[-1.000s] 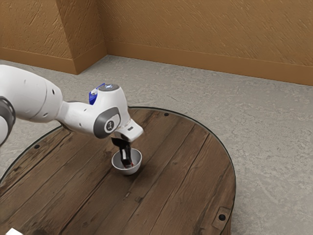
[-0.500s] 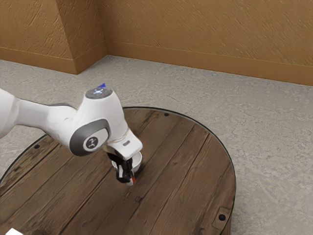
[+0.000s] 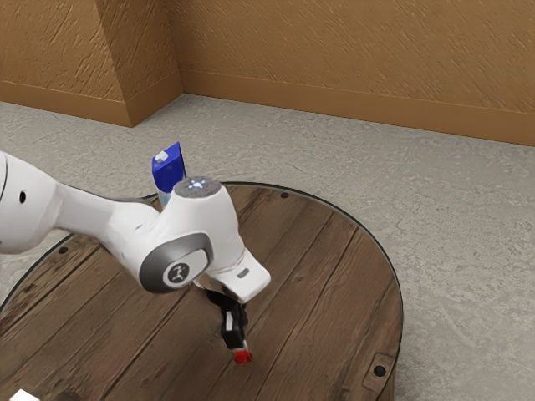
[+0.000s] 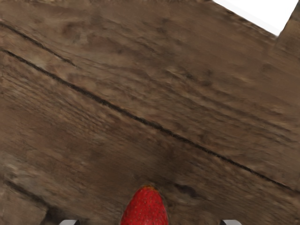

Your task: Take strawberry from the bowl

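gripper is open, w/ the strawberry loose b/w its two fingers, low down at the tips, on bare planks of the round wood table. hand tilts a bit, tips aimed down toward the ext. view's lower edge. wrist view: the berry's narrow end sticks out past the tips, w/ dark plank seams beyond it. arm comes in from the ext. view's left; blue carton stands behind it, partly hidden. white thing at the ext. view's lower left corner, cut off, can't tell what.
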Controlling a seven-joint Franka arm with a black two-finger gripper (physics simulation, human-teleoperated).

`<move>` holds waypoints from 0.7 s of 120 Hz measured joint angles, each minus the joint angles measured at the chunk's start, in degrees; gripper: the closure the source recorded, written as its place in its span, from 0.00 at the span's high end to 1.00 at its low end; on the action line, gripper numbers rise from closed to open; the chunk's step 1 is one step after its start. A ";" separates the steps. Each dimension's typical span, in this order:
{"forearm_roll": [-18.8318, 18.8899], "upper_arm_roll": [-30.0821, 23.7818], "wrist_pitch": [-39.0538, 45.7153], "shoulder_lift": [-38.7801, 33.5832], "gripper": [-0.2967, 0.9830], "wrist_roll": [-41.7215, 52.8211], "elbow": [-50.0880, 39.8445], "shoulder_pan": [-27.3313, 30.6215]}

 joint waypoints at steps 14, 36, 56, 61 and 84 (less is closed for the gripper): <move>3.67 0.44 -4.34 -4.82 0.63 -0.91 8.62 1.20; 8.44 4.38 -23.09 -6.68 0.71 -5.58 35.74 13.27; 9.56 7.24 -36.62 -6.72 0.74 -12.60 42.01 20.73; 9.69 9.41 -39.25 -5.50 0.75 -14.31 43.56 19.89; 9.99 10.22 -47.87 -6.04 0.76 -22.25 45.87 16.25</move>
